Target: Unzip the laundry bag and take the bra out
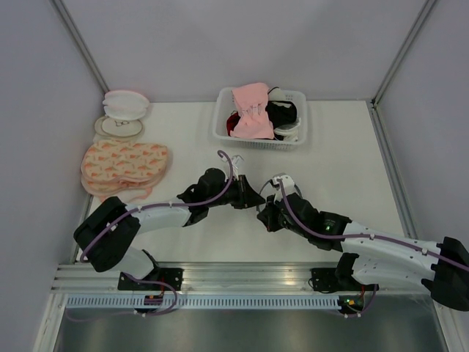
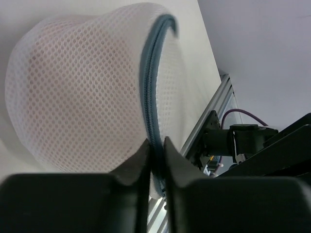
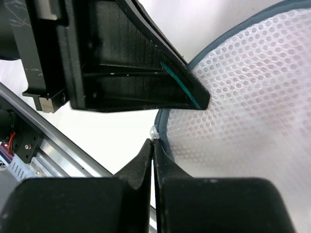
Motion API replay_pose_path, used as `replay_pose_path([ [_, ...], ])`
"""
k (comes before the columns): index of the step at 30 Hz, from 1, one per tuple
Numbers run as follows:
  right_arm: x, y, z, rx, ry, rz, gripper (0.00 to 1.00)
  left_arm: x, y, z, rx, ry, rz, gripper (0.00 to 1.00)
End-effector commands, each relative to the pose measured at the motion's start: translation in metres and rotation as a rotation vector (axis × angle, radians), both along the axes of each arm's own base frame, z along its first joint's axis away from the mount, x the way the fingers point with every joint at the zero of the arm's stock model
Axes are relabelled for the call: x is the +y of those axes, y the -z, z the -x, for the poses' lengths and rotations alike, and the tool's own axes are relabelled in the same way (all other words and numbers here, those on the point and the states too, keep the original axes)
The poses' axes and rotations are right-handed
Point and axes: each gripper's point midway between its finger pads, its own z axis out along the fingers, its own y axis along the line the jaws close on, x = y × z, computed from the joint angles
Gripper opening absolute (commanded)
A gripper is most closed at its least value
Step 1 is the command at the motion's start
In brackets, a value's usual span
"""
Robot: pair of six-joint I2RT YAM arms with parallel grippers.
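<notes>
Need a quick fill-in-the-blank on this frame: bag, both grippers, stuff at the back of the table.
1. The left gripper pinches the laundry bag on the ____ that runs round its rim.
2. The right gripper is ____ on a small white tab at the bag's rim.
3. The basket holds a black garment and a ____ one with a bow.
Missing words: zipper; shut; pink.

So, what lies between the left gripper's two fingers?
The grey zipper rim of the laundry bag runs into the narrow gap between the fingers of the left gripper, nearly shut on it. The left wrist view shows this.
</notes>
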Motion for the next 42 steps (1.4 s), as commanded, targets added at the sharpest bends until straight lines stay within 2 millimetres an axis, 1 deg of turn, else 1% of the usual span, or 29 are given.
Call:
replay_pose_path([
  [1, 0.002, -0.007, 0.002, -0.016, -0.022, -0.029, 0.01, -0.002, -0.017, -0.005, -0.052, -0.014, 0.048, 0.12],
  [3, 0.004, -0.005, 0.006, -0.001, -0.040, -0.033, 0.00, 0.001, -0.016, -0.008, -0.051, -0.035, 0.028, 0.02],
  [5, 0.008, -0.001, 0.014, 0.023, -0.083, -0.032, 0.01, 0.001, -0.018, -0.011, -0.058, -0.045, 0.022, 0.02],
  [6, 0.008, 0.006, 0.018, 0.052, -0.103, -0.008, 0.00, 0.003, -0.015, -0.013, -0.053, -0.055, 0.007, 0.02],
  [7, 0.011, 0.010, 0.028, 0.088, -0.147, -0.004, 0.00, 0.005, -0.016, -0.016, -0.056, -0.064, 0.007, 0.02],
  [8, 0.011, 0.016, 0.032, 0.116, -0.163, 0.014, 0.01, 0.006, -0.016, -0.017, -0.054, -0.067, 0.006, 0.02],
  [12, -0.001, 0.043, 0.046, 0.206, -0.143, 0.092, 0.00, 0.016, -0.019, -0.025, -0.054, -0.094, 0.015, 0.02],
  [13, -0.007, 0.051, 0.045, 0.218, -0.123, 0.116, 0.00, 0.018, -0.023, -0.025, -0.059, -0.099, 0.022, 0.02],
  [15, -0.014, 0.060, 0.046, 0.240, -0.093, 0.147, 0.00, 0.021, -0.026, -0.027, -0.060, -0.106, 0.028, 0.02],
  [16, -0.018, 0.066, 0.044, 0.244, -0.069, 0.173, 0.00, 0.025, -0.029, -0.030, -0.062, -0.115, 0.034, 0.02],
  [19, -0.032, 0.075, 0.039, 0.257, 0.010, 0.233, 0.00, 0.033, -0.035, -0.033, -0.071, -0.132, 0.038, 0.02],
  [20, -0.038, 0.075, 0.030, 0.232, 0.064, 0.264, 0.00, 0.035, -0.036, -0.034, -0.072, -0.133, 0.036, 0.02],
  [21, -0.045, 0.077, 0.028, 0.232, 0.095, 0.296, 0.00, 0.038, -0.040, -0.035, -0.077, -0.139, 0.043, 0.02],
  [22, -0.047, 0.076, 0.024, 0.229, 0.129, 0.308, 0.00, 0.040, -0.039, -0.035, -0.076, -0.141, 0.042, 0.02],
  [23, -0.058, 0.076, 0.017, 0.204, 0.184, 0.348, 0.00, 0.041, -0.040, -0.035, -0.075, -0.138, 0.045, 0.02],
  [24, -0.063, 0.076, 0.012, 0.197, 0.218, 0.363, 0.00, 0.043, -0.040, -0.035, -0.076, -0.140, 0.046, 0.02],
  [25, -0.064, 0.071, 0.005, 0.182, 0.259, 0.363, 0.00, 0.044, -0.039, -0.034, -0.073, -0.139, 0.045, 0.02],
  [26, -0.075, 0.068, -0.002, 0.152, 0.318, 0.394, 0.00, 0.045, -0.038, -0.033, -0.072, -0.140, 0.042, 0.02],
  [28, -0.083, 0.057, -0.013, 0.111, 0.390, 0.402, 0.00, 0.046, -0.035, -0.031, -0.067, -0.135, 0.036, 0.02],
  [29, -0.091, 0.056, -0.014, 0.109, 0.425, 0.422, 0.01, 0.047, -0.034, -0.031, -0.067, -0.134, 0.035, 0.02],
  [30, -0.099, 0.050, -0.020, 0.071, 0.472, 0.437, 0.00, 0.049, -0.033, -0.031, -0.066, -0.137, 0.032, 0.02],
  [31, -0.101, 0.043, -0.025, 0.058, 0.499, 0.428, 0.00, 0.050, -0.032, -0.030, -0.065, -0.137, 0.031, 0.02],
  [32, -0.107, 0.042, -0.026, 0.051, 0.517, 0.445, 0.00, 0.051, -0.031, -0.030, -0.063, -0.138, 0.030, 0.02],
  [35, -0.114, 0.038, -0.031, 0.038, 0.539, 0.467, 0.01, 0.051, -0.031, -0.028, -0.062, -0.131, 0.033, 0.02],
  [38, -0.124, 0.043, -0.031, 0.040, 0.565, 0.514, 0.00, 0.052, -0.031, -0.027, -0.065, -0.125, 0.035, 0.02],
  [42, -0.131, 0.050, -0.032, 0.047, 0.599, 0.562, 0.01, 0.053, -0.033, -0.026, -0.070, -0.122, 0.038, 0.02],
])
